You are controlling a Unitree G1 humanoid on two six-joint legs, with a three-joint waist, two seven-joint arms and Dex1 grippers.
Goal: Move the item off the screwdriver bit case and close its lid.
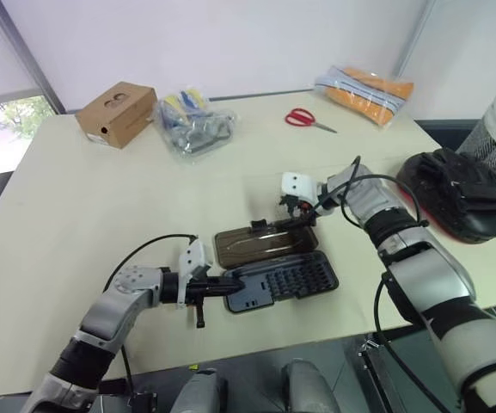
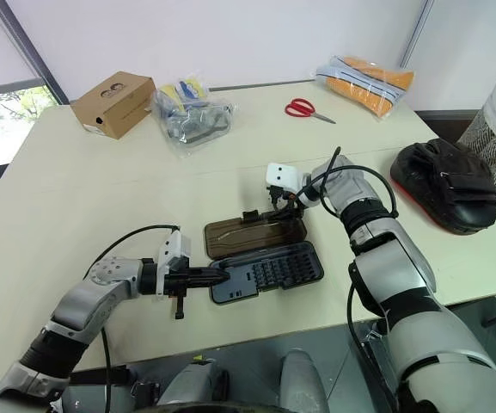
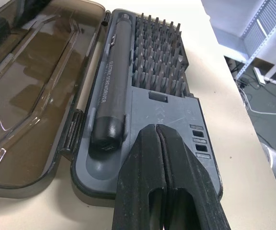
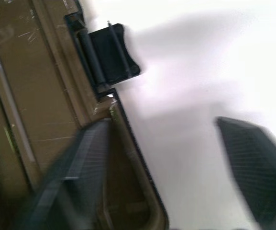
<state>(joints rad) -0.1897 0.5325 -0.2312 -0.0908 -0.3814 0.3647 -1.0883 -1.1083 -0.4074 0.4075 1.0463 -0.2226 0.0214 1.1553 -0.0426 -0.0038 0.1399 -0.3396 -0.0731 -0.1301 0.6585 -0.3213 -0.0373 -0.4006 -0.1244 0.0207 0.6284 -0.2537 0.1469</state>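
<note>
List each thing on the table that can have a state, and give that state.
screwdriver bit case: open, flat on the table
lid: swung fully back, lying flat
mitt: off the case, at the table's right edge
left gripper: shut, pressing on the case's tray
right gripper: open, over the lid's edge

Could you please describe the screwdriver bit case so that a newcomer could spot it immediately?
On the cream table, look at the near edge between the two robot arms. The screwdriver bit case lies open there, the only flat hinged box, with a dark grey tray of bits and a smoky brown lid.
</note>
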